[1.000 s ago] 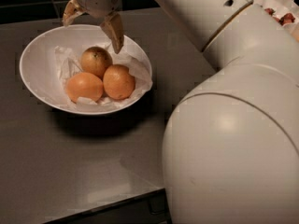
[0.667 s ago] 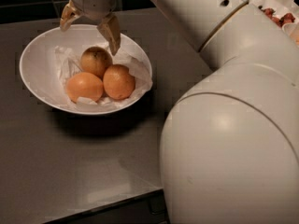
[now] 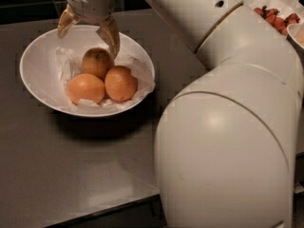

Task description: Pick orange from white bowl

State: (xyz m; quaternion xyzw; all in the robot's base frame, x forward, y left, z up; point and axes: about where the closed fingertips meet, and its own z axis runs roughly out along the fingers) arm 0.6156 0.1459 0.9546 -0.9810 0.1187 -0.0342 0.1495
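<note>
The white bowl sits on the dark table at the left, lined with crumpled white paper. It holds three round fruits. The orange, duller and brownish-yellow, lies at the back of the bowl. Two brighter, smoother oranges lie in front of it, one at the left and one at the right. My gripper hangs over the bowl's back rim, just above the dull orange. It is open and empty, with one fingertip at the left rim and the other close to the orange's upper right.
My large white arm fills the right half of the view. A bowl with red strawberries stands at the far right back. The dark table runs forward to its front edge at the bottom.
The gripper has shifted slightly left and down over the bowl's rear rim and stays open. The fruits have not moved.
</note>
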